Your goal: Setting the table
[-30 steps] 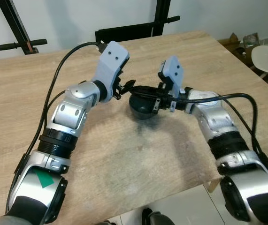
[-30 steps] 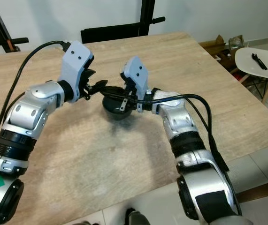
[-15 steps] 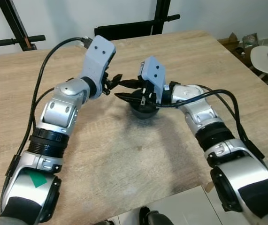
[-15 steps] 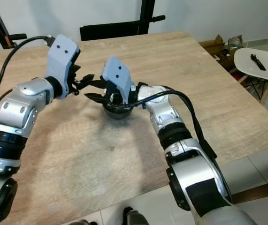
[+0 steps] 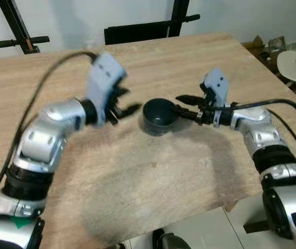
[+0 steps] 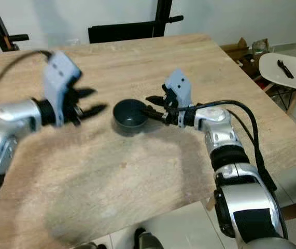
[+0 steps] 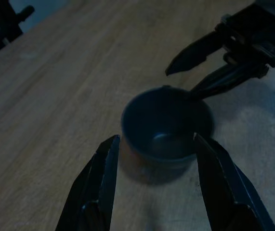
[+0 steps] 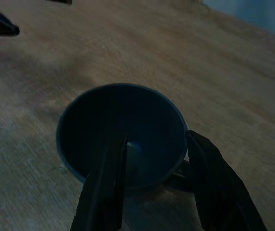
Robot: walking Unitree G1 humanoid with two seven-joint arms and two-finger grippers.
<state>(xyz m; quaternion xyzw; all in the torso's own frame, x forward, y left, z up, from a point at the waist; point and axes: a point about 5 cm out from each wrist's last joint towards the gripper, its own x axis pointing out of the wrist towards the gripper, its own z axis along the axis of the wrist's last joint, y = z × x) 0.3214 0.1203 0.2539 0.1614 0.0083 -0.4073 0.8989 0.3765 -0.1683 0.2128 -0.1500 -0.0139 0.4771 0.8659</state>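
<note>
Head views: dark bowl (image 5: 159, 116) sits upright on the wooden table (image 5: 153, 176), about midway between the table's left and right edges and nearer its far edge than the near one. Right gripper (image 5: 185, 105) comes in from the bowl's right, fingers spread apart, tips right at the bowl's right rim; contact can't be confirmed from here. Left gripper (image 5: 126, 104) is left of the bowl, a gap between them, motion-blurred, fingers apart and holding nothing. White chair (image 6: 287, 65) with a small black item on its seat stands beyond the table's right edge; black metal frame (image 5: 142, 30) behind the far edge.

Left wrist view: dim. Both black fingers (image 7: 101, 187) wide apart, bowl (image 7: 166, 127) seen between them but further out, not touched. Right gripper's fingers (image 7: 195, 50) reach the bowl's far rim.

Right wrist view: dark. One finger (image 8: 106, 192) lies over the bowl's inside, the other (image 8: 219, 187) outside the wall, so they straddle the rim (image 8: 123, 86); open, can't tell if they pinch it
</note>
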